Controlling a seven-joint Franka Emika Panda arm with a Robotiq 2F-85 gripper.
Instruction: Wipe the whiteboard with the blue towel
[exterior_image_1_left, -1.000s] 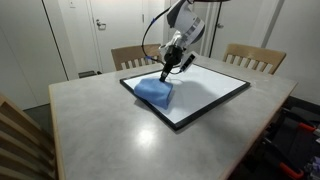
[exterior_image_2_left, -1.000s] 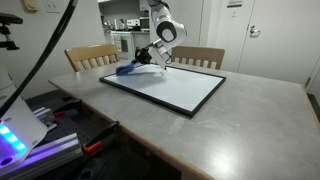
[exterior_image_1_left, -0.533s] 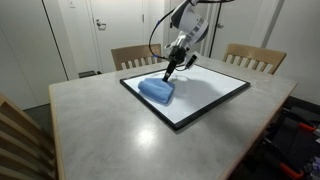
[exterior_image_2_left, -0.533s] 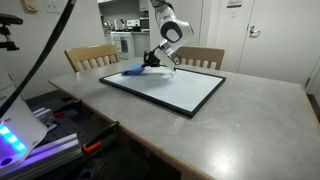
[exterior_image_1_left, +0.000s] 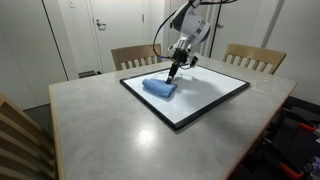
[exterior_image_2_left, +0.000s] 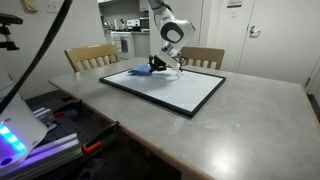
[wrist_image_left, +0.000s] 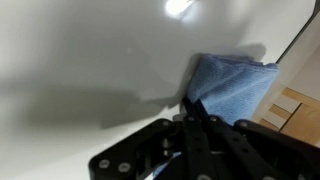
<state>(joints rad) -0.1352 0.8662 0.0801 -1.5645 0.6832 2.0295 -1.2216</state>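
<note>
The whiteboard (exterior_image_1_left: 205, 98) lies flat on the grey table, white with a thin black frame; it also shows in the other exterior view (exterior_image_2_left: 185, 90) and fills the wrist view (wrist_image_left: 90, 60). The blue towel (exterior_image_1_left: 160, 88) lies on the board near its far corner, seen also in an exterior view (exterior_image_2_left: 143, 69) and in the wrist view (wrist_image_left: 230, 85). My gripper (exterior_image_1_left: 174, 73) is shut on an edge of the towel and presses down at the board; it shows in both exterior views (exterior_image_2_left: 158, 66) and the wrist view (wrist_image_left: 192, 108).
Wooden chairs stand behind the table (exterior_image_1_left: 135, 55) (exterior_image_1_left: 255, 57) and one at the near corner (exterior_image_1_left: 22, 140). The grey tabletop (exterior_image_1_left: 110, 130) surrounds the board. Cables and equipment sit beside the table (exterior_image_2_left: 40, 140).
My gripper has moved lower with the blue towel on the whiteboard, and the towel has bunched into a flatter, narrower shape.
</note>
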